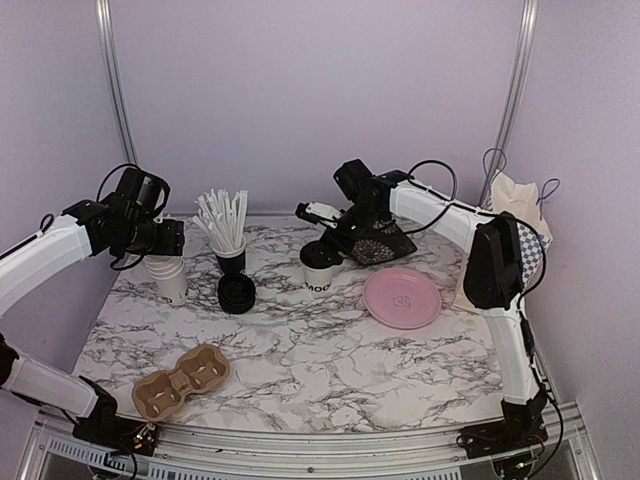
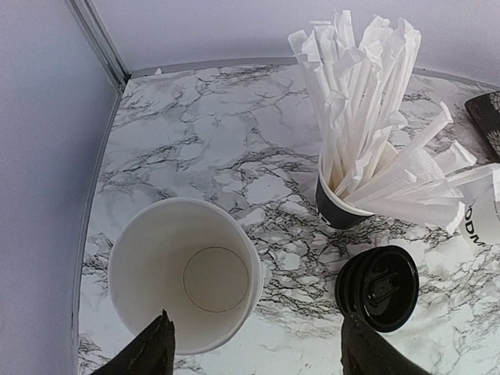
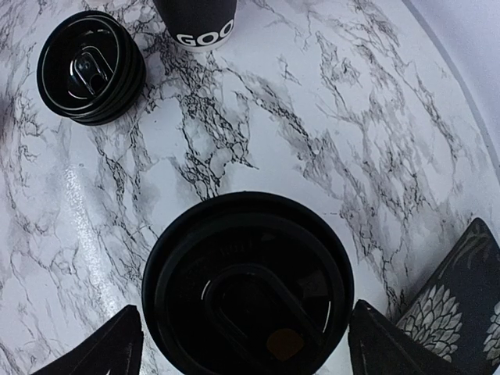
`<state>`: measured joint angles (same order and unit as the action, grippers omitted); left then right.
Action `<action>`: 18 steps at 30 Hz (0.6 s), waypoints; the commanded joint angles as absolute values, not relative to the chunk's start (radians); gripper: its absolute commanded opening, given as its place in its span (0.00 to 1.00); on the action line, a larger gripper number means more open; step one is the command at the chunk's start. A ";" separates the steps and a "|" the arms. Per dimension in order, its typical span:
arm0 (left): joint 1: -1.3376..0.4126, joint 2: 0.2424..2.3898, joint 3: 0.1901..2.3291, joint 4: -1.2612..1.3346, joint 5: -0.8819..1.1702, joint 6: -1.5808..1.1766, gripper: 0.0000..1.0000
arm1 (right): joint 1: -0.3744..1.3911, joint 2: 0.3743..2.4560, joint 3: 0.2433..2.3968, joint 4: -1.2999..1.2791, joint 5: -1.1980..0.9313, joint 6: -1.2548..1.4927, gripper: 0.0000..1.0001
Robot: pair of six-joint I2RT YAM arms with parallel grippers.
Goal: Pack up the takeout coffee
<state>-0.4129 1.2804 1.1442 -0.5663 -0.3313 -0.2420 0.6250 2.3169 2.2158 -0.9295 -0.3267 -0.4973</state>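
Marble counter (image 1: 330,350), lilac walls (image 1: 300,100). Your right claw (image 3: 244,312) hangs spread, empty, fingers (image 3: 101,344) straddling the black lid (image 3: 246,273) of the white lettered paper coffee cup (image 1: 318,272), likely lined up for a top grip. Cup stands upright mid-counter, long axis vertical, lettering toward the near edge. Brown two-well pulp carrier (image 1: 181,381) waits well apart, near-left.

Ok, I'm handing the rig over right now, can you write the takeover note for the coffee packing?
Left gripper: open, holding nothing, above the plain unlidded cups.
Right gripper: open, fingers either side of the lidded coffee cup, not closed on it.
Cup carrier: empty, front left of the table.
Done: nothing packed.
Left: grip the lidded cup and probably seat it in the carrier. Only one lidded cup is in view; spare lids lie by the straws.
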 commanded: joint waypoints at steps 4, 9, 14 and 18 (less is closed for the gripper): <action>-0.364 1.356 1.249 -0.612 -0.264 -0.187 0.67 | 0.620 2.189 2.220 -0.940 -0.366 -0.469 0.94; -0.352 1.410 1.303 -0.640 -0.235 -0.172 0.55 | 0.615 2.027 1.995 -0.895 -0.428 -0.483 0.94; -0.350 1.446 1.332 -0.669 -0.257 -0.172 0.46 | 0.598 1.833 1.655 -0.776 -0.486 -0.562 0.93; -0.349 1.474 1.343 -0.695 -0.290 -0.167 0.42 | 0.560 1.734 1.459 -0.706 -0.582 -0.597 0.91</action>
